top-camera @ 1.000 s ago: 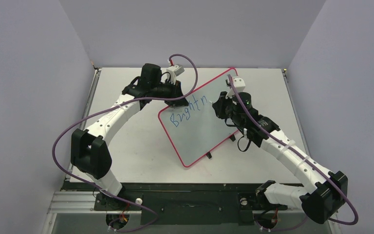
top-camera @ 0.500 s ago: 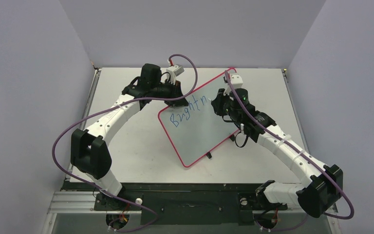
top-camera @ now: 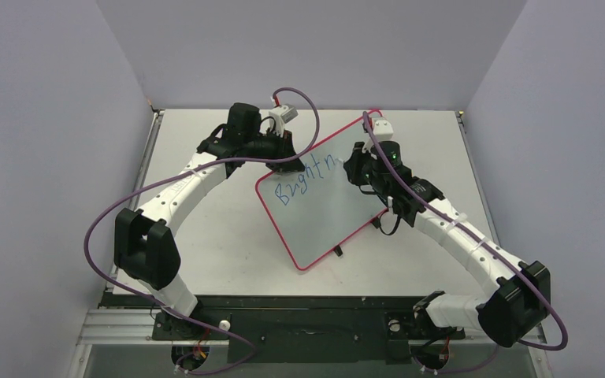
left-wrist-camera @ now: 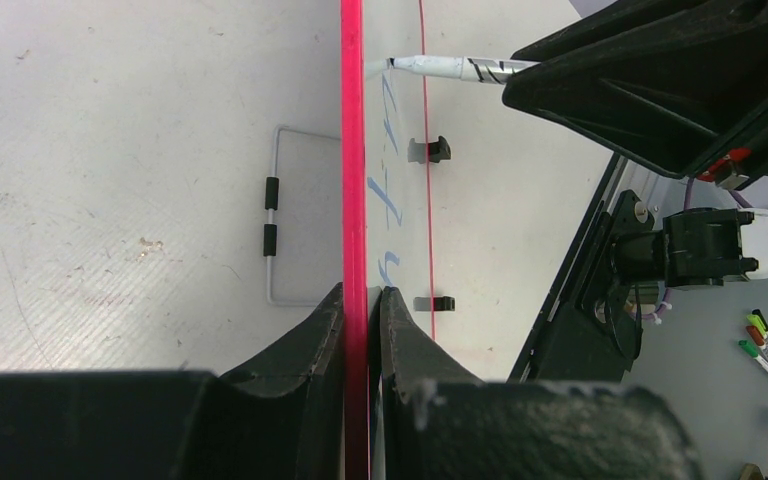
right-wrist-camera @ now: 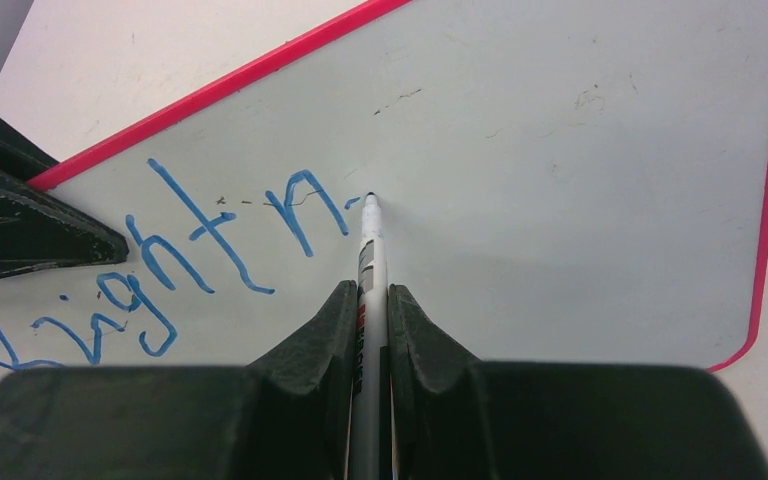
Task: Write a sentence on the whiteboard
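Note:
The whiteboard (top-camera: 323, 209) with a red-pink rim lies tilted in the middle of the table. It bears the blue letters "Brightn" (top-camera: 306, 181), also in the right wrist view (right-wrist-camera: 160, 265). My left gripper (top-camera: 283, 163) is shut on the board's far-left rim (left-wrist-camera: 353, 200). My right gripper (top-camera: 356, 169) is shut on a white marker (right-wrist-camera: 368, 260). Its tip touches the board just right of the "n", beside a short new blue mark. The marker also shows in the left wrist view (left-wrist-camera: 450, 67).
Small black clips (top-camera: 337, 252) stick out from the board's near-right edge. A wire stand (left-wrist-camera: 275, 215) lies on the table behind the board. The table's far edge meets the grey walls. Spare markers (left-wrist-camera: 765, 340) lie off the table.
My right gripper has moved the marker a little to the right past the "n" and begun a new stroke. The left gripper and board have stayed still.

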Robot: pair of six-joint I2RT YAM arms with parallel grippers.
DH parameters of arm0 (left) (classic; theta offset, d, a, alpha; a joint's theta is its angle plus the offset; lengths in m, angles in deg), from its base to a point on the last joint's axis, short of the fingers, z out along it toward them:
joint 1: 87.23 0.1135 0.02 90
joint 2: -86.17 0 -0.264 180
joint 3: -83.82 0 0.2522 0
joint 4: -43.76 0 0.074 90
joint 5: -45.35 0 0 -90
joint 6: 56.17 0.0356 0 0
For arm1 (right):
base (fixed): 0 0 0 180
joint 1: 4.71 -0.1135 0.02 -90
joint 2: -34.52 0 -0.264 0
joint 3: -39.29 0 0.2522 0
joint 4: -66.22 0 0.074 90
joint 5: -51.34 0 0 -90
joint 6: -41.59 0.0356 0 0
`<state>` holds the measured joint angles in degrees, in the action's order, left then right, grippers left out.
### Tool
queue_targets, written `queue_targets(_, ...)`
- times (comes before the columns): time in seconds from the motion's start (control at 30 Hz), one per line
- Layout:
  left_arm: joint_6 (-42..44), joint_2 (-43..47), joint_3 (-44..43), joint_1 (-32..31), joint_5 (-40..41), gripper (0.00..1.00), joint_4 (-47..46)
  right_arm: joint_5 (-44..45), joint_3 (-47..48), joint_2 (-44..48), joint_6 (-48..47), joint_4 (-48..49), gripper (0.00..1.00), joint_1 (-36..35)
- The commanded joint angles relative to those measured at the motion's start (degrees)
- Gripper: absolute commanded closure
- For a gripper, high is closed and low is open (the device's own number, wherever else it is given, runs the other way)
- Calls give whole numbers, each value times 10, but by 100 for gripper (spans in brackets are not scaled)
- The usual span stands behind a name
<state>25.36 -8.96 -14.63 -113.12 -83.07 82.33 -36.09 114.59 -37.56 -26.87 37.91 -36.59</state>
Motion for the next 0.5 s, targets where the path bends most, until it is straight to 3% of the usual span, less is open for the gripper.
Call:
queue_targets(0.0,57,29,1,-1,22,100,-53,9,22,-10,3,28,100,11)
queue_targets(0.47,57,29,1,-2,20,100,-53,-21,56,-34,11,34,100,12)
